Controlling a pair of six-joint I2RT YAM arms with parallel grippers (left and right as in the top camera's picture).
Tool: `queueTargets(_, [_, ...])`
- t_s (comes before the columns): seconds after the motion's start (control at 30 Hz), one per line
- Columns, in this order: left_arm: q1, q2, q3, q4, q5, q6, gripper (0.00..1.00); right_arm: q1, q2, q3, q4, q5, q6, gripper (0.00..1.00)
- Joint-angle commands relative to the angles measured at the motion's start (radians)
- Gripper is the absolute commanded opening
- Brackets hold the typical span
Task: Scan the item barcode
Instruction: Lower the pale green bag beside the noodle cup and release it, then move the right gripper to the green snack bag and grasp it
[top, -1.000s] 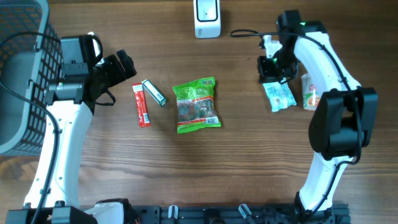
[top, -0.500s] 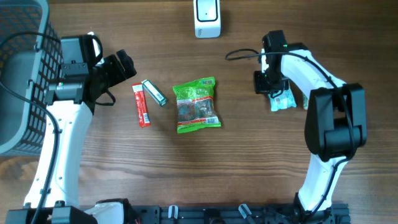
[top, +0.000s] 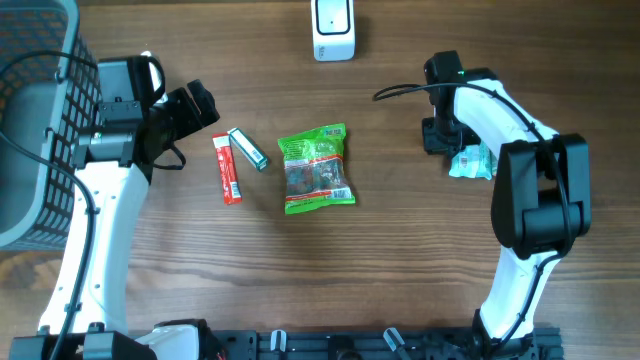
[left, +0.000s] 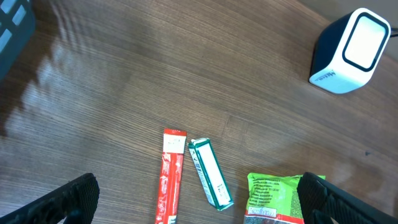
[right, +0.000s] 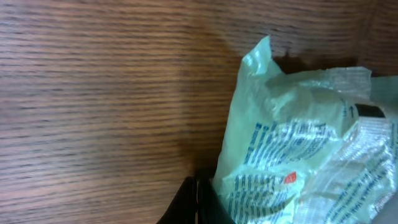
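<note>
My right pincer (top: 440, 140) has its 2 fingers pressed together at the edge of the pale blue-printed packet (top: 473, 162), which lies just beyond it toward the surface's right edge. I cannot tell whether any film is nipped. The scanner (top: 333, 30) stands mid far edge, so I judge this arm far better placed than the left pincer (top: 192, 122), spread wide near the left edge.
</note>
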Motion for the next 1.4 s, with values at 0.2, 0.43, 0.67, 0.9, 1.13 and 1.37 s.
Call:
queueTargets(0.2, [0.004,0.003,0.003,0.003,-0.006,0.006,1.00,-0.004,-0.092,0.240,-0.119,-0.565,-0.115,0.16])
queueTargets(0.43, [0.004,0.003,0.003,0.003,-0.006,0.006,1.00,0.004,-0.126,0.241,-0.099,-0.958,-0.090,1.00])
queueTargets(0.67, [0.004,0.003,0.003,0.003,-0.006,0.006,1.00,0.135,-0.125,0.117,-0.056,-0.763,0.001,0.97])
queueTargets(0.9, [0.004,0.003,0.003,0.003,-0.006,0.006,1.00,0.319,-0.123,-0.010,0.139,-0.540,0.192,0.61])
queueTargets(1.13, [0.004,0.003,0.003,0.003,-0.006,0.006,1.00,0.432,-0.116,-0.034,0.162,-0.293,0.384,0.55])
queueTargets(1.37, [0.004,0.003,0.003,0.003,-0.006,0.006,1.00,0.444,-0.119,-0.033,0.134,-0.407,0.380,0.04])
